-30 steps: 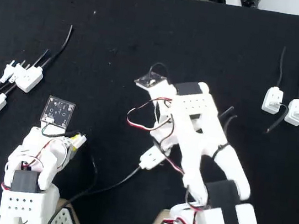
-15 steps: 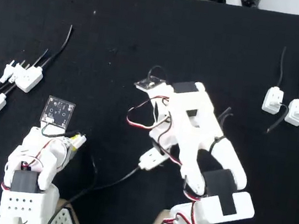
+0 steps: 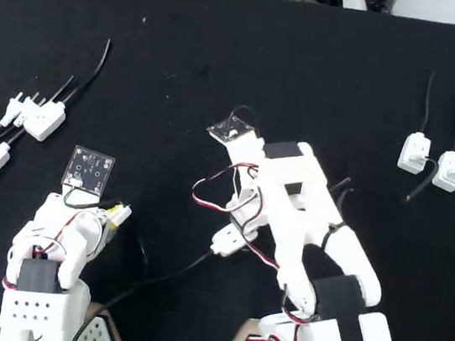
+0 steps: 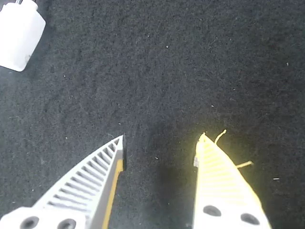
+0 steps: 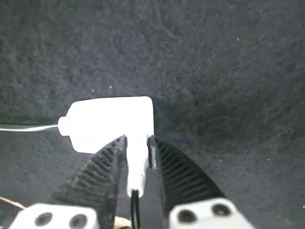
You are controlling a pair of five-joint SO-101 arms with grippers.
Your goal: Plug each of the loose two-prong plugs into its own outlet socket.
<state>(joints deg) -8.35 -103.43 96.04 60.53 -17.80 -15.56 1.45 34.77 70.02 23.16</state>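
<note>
The right gripper [image 5: 137, 140] is pinched shut on a slim white two-prong plug [image 5: 136, 162] with a black cord, its nose touching a white rectangular socket block [image 5: 112, 121] on the black cloth tabletop [image 3: 227, 52], midway along and nearer the front edge. The left gripper [image 4: 162, 143] hangs empty with its fingers spread, near the front left corner. This first pairing looks under way but not clearly seated, while the white cluster of corded pieces [image 3: 36, 116] by the left edge and the white pair of corded pieces [image 3: 416, 152] by the right edge seem still to do

plug [image 5: 112, 124] white | table [image 3: 227, 52] black | left hand [image 4: 159, 140] white, yellow, ribbed | right hand [image 5: 138, 140] black, ribbed
</note>
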